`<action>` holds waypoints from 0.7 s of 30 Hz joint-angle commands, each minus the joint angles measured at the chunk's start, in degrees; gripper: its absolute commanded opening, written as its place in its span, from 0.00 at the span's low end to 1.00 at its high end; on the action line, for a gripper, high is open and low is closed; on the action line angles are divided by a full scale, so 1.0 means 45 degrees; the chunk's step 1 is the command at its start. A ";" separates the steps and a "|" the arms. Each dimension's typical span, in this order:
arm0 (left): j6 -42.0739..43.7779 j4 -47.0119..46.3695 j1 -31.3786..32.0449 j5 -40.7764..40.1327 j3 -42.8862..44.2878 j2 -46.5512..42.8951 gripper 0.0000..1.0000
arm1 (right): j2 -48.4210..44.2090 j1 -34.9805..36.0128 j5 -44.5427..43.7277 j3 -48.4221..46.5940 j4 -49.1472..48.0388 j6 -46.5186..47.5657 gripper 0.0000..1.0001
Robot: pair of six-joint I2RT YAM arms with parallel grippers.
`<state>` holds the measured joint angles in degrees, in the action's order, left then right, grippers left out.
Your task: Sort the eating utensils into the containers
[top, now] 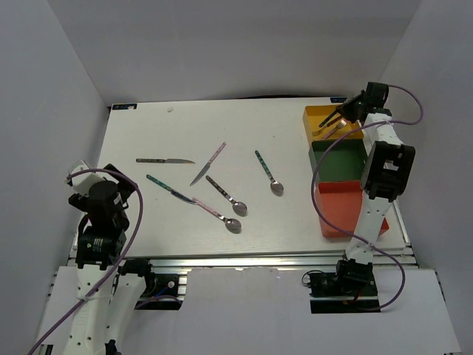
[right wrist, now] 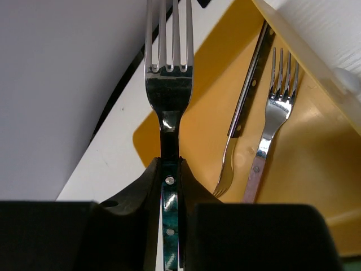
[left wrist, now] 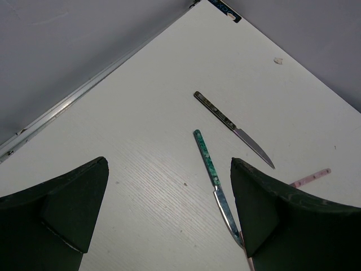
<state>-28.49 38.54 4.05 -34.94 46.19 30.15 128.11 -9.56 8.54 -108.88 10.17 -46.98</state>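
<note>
My right gripper [top: 344, 112] [right wrist: 171, 169] is shut on the teal handle of a fork [right wrist: 169, 84] and holds it over the yellow bin [top: 313, 112] [right wrist: 203, 130]. Two forks lie in that bin, one dark-handled [right wrist: 246, 101] and one pink-handled [right wrist: 272, 121]. On the table lie a dark-handled knife [top: 164, 160] [left wrist: 231, 127], a teal-handled knife [top: 170, 189] [left wrist: 211, 169], a pink-handled knife [top: 208, 163], and spoons with pink [top: 218, 213], dark [top: 225, 194] and teal [top: 268, 172] handles. My left gripper [top: 100, 196] [left wrist: 169, 209] is open and empty above the table's left side.
A dark green bin [top: 336, 159] sits in front of the yellow one, and a red-orange bin [top: 340, 211] in front of that, partly hidden by the right arm. Grey walls enclose the table on three sides.
</note>
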 commanded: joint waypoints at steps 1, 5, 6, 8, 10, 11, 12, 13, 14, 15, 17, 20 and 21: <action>0.0081 -0.0069 -0.0120 0.0088 -0.0070 0.0057 0.98 | 0.0494 0.0094 0.0389 -0.1254 0.0689 -0.0673 0.00; 0.0101 -0.0089 -0.0159 0.0127 -0.0070 0.0077 0.98 | 0.0690 0.0055 0.0525 -0.0959 0.0180 -0.0888 0.14; 0.0101 -0.0089 -0.0178 0.0127 -0.0090 0.0096 0.98 | 0.0710 0.0055 0.0564 -0.1038 0.0238 -0.0849 0.22; 0.0101 -0.0089 -0.0178 0.0127 -0.0090 0.0097 0.98 | 0.0458 0.0074 0.0467 -0.0884 0.0415 -0.0791 0.46; 0.0101 -0.0108 -0.0178 0.0127 -0.0070 0.0058 0.98 | -0.0400 0.0055 0.0234 -0.0319 -0.0012 -0.0634 0.65; 0.0101 -0.0108 -0.0178 0.0127 -0.0089 0.0038 0.98 | -0.0790 0.0074 0.0020 -0.0045 -0.0150 -0.0499 0.71; 0.0120 -0.0108 -0.0178 0.0166 -0.0090 0.0038 0.98 | -0.1451 0.0094 -0.0369 0.0344 -0.0268 -0.0226 0.75; 0.0120 -0.0128 -0.0178 0.0186 -0.0070 0.0019 0.98 | -0.1729 0.0094 -0.0509 0.0425 -0.0172 -0.0069 0.87; 0.0120 -0.0128 -0.0178 0.0205 -0.0070 0.0018 0.98 | -0.1964 0.0152 -0.0587 0.0426 -0.0036 0.0126 0.89; 0.0140 -0.0128 -0.0178 0.0225 -0.0070 0.0038 0.98 | -0.2179 0.0230 -0.0820 0.0194 0.0275 0.0360 0.89; 0.0140 -0.0128 -0.0178 0.0244 -0.0089 0.0057 0.98 | -0.2745 0.0911 -0.1386 -0.0197 0.1558 0.1899 0.89; 0.0120 -0.0108 -0.0198 0.0186 -0.0089 0.0018 0.98 | -0.3312 0.2972 -0.2307 -0.0532 0.2950 0.5228 0.89; 0.0120 -0.0108 -0.0179 0.0167 -0.0090 -0.0001 0.98 | -0.3352 0.3545 -0.2500 -0.0473 0.3843 0.5902 0.89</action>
<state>-28.32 38.52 3.53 -34.48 46.19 30.17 117.58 -5.30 1.04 -108.86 18.59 -36.36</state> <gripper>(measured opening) 0.978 0.894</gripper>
